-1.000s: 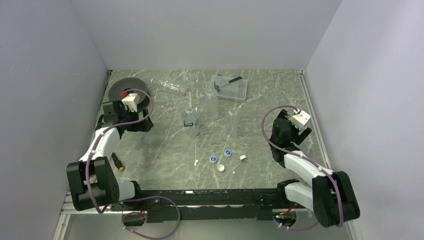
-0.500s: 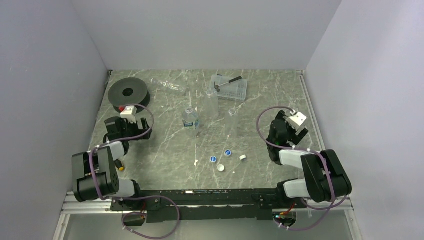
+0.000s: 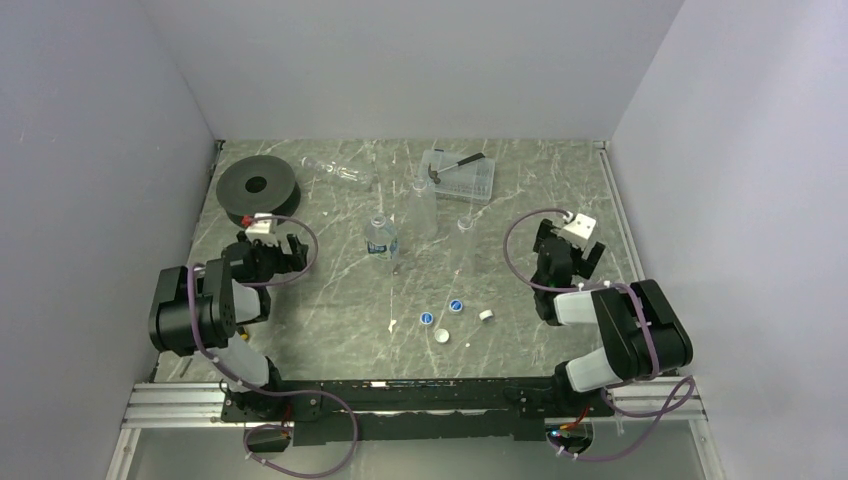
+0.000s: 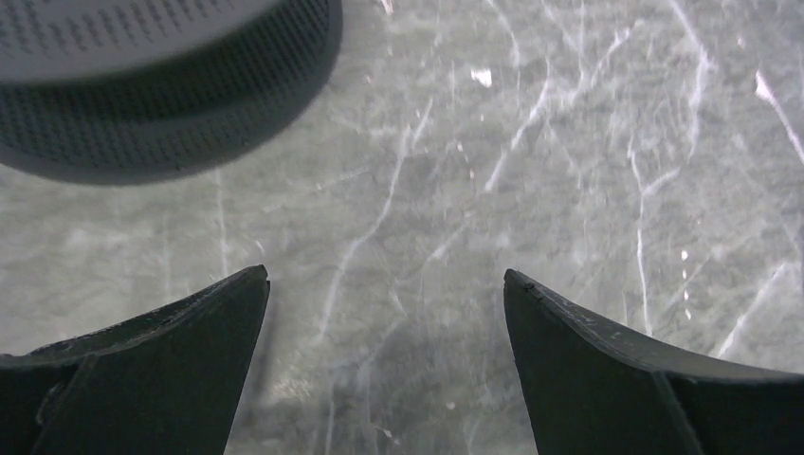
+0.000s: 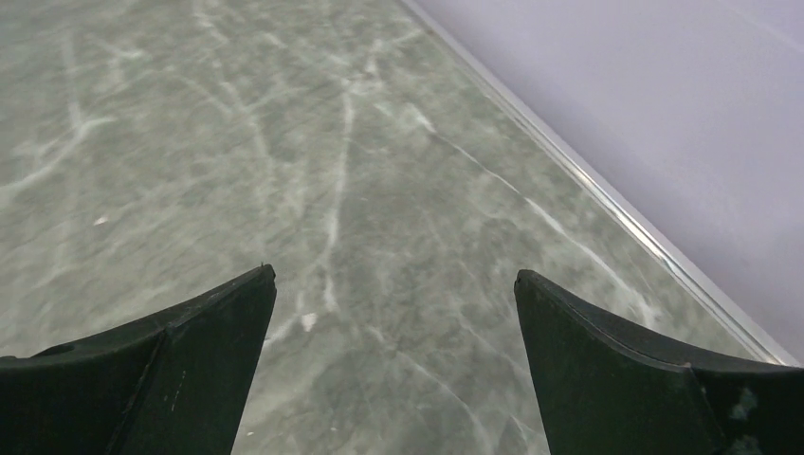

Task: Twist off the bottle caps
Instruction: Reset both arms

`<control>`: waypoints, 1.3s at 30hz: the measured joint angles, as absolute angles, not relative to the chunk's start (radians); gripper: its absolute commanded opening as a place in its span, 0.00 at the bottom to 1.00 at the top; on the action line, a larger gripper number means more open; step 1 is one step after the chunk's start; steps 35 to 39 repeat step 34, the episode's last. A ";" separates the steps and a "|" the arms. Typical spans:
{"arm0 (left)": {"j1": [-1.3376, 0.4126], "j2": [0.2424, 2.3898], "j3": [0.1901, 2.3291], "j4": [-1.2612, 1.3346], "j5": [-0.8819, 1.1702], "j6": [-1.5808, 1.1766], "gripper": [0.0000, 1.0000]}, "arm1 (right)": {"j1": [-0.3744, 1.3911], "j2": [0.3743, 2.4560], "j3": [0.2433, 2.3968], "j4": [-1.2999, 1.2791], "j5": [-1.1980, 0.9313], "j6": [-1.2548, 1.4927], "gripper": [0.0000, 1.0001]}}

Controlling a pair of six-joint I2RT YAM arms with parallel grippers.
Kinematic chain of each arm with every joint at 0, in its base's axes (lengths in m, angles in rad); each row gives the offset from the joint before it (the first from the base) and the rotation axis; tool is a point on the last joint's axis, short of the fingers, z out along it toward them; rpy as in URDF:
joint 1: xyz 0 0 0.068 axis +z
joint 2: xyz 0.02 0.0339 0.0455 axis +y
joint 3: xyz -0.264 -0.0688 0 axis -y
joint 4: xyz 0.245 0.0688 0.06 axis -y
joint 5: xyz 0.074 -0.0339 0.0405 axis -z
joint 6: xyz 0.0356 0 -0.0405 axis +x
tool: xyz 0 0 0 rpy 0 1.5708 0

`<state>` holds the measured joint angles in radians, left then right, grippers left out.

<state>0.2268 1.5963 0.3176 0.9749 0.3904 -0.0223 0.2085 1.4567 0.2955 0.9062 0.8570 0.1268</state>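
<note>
- Now, four bottle caps are seen lying loose on the marble-patterned table top, clustered near the front between the two arms. Two are turned blue side up and two appear white.
- Behind the cluster, near the middle of the table, a short bottle with a blue-and-white label is stood upright.
- A taller clear bottle is stood just behind it and to its right, and a further clear bottle is placed to the right again. Both are only faintly made out against the marble.
- A fourth clear bottle is laid on its side near the back edge, just right of a black spool.
- Whether any neck bears a cap cannot be made out.
- The left gripper is spread wide, with nothing held between its fingers. Bare table is seen in the gap, and the spool's rim is seen at the upper left of its wrist view.
- The right gripper is likewise spread fully and nothing is held. Bare table and the foot of the right wall are seen beyond it.
- Both grippers are placed well apart from the caps and bottles, one at each side of the table.
- A clear rectangular tray is set at the back, and a hammer-like tool with a black handle is laid in it.
</note>
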 measured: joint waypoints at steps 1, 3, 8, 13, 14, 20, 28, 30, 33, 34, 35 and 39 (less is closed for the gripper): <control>0.222 1.615 0.308 1.000 0.387 -0.023 0.99 | 0.207 1.457 0.295 0.919 0.822 0.107 1.00; 0.212 1.634 0.296 1.007 0.373 -0.023 0.99 | 0.203 1.457 0.290 0.957 0.727 0.055 1.00; 0.208 1.634 0.303 1.034 0.349 -0.023 0.99 | 0.104 1.449 0.201 1.084 0.450 0.008 1.00; 0.207 1.634 0.327 1.024 0.342 -0.022 0.99 | 0.037 1.478 0.208 1.063 0.325 0.023 1.00; 0.206 1.634 0.333 1.017 0.342 -0.022 0.99 | 0.028 1.482 0.228 1.053 0.302 0.028 1.00; 0.192 1.634 0.361 0.985 0.341 -0.019 0.99 | 0.008 1.478 0.244 1.050 0.247 0.044 1.00; 0.188 1.634 0.361 0.959 0.338 -0.019 0.99 | 0.008 1.478 0.244 1.047 0.225 0.048 1.00; 0.187 1.634 0.361 0.959 0.334 -0.019 0.99 | 0.008 1.478 0.244 1.046 0.225 0.048 1.00; 0.178 1.634 0.365 0.951 0.318 -0.019 0.99 | 0.008 1.478 0.244 1.046 0.225 0.048 1.00; 0.172 1.634 0.368 0.949 0.310 -0.019 0.99 | 0.008 1.478 0.244 1.046 0.225 0.049 1.00; 0.172 1.634 0.368 0.949 0.310 -0.019 0.99 | 0.008 1.478 0.244 1.046 0.225 0.049 1.00; 0.172 1.634 0.368 0.949 0.310 -0.019 0.99 | 0.008 1.478 0.244 1.046 0.225 0.049 1.00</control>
